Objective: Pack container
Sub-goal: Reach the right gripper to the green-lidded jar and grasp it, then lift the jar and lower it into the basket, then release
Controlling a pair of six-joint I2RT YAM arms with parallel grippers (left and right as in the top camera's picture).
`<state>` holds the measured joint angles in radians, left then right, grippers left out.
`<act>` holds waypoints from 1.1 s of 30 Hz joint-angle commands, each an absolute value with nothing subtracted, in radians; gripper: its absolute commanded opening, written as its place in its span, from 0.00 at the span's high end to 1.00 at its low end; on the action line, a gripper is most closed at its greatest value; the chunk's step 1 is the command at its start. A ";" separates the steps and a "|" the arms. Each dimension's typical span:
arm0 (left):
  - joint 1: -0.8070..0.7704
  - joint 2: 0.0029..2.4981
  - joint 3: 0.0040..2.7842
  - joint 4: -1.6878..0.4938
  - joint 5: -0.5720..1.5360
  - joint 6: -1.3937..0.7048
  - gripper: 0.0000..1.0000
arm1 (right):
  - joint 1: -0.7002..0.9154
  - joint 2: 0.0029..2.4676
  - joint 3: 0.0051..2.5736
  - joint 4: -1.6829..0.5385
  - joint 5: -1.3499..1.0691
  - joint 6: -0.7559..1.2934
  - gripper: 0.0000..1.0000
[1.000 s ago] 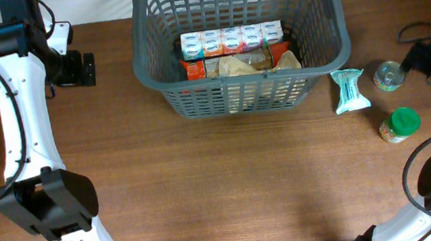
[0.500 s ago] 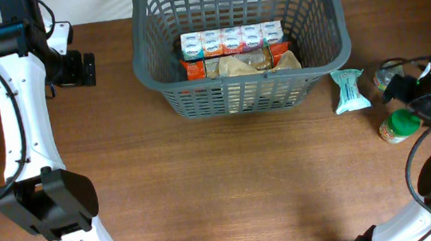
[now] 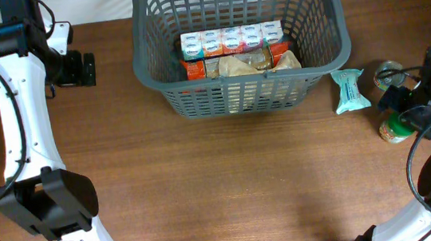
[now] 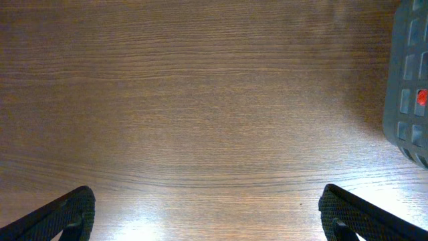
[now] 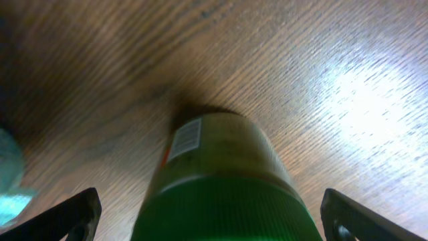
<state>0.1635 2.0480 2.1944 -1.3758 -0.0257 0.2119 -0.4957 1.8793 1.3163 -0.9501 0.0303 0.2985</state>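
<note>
The dark grey basket [image 3: 138,56] stands at the back centre and holds a row of small cartons [image 3: 231,38], orange packs and a brown bag. Its corner shows in the left wrist view [image 4: 409,80]. A green-lidded jar [image 3: 394,130] stands at the right. My right gripper [image 3: 409,113] hovers just above it, open. In the right wrist view the jar [image 5: 221,174] sits between the wide-open fingers [image 5: 75,211], untouched by them. My left gripper [image 3: 82,69] is open and empty over bare wood left of the basket, its fingertips [image 4: 67,213] far apart.
A teal packet [image 3: 350,90] lies beside the basket's right front corner. A small round tin can [image 3: 387,75] stands behind the jar, close to the right arm. The table's right edge is near the jar.
My right gripper has come in from the far right edge and settled over the green-lidded jar. The left arm, the basket and the loose items have not moved.
</note>
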 commanded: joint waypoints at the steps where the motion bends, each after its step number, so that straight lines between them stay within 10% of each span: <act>1: 0.169 2.046 2.191 -1.374 -0.014 0.196 0.01 | -0.491 1.864 1.281 -0.916 0.061 0.350 0.01; 4: 0.169 2.046 2.191 -1.374 -0.014 0.196 0.01 | -0.492 1.864 1.275 -0.892 0.065 0.350 0.00; 17: 0.169 2.046 2.191 -1.374 -0.014 0.196 0.01 | -0.492 1.864 1.274 -0.883 0.064 0.355 0.51; 33: 0.169 2.046 2.191 -1.374 -0.014 0.196 0.01 | -0.438 1.611 1.754 -1.167 -0.027 0.345 0.54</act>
<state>0.1635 2.0480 2.1944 -1.3754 -0.0257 0.2115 -0.4736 1.7424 1.6131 -1.1397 0.0154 0.3546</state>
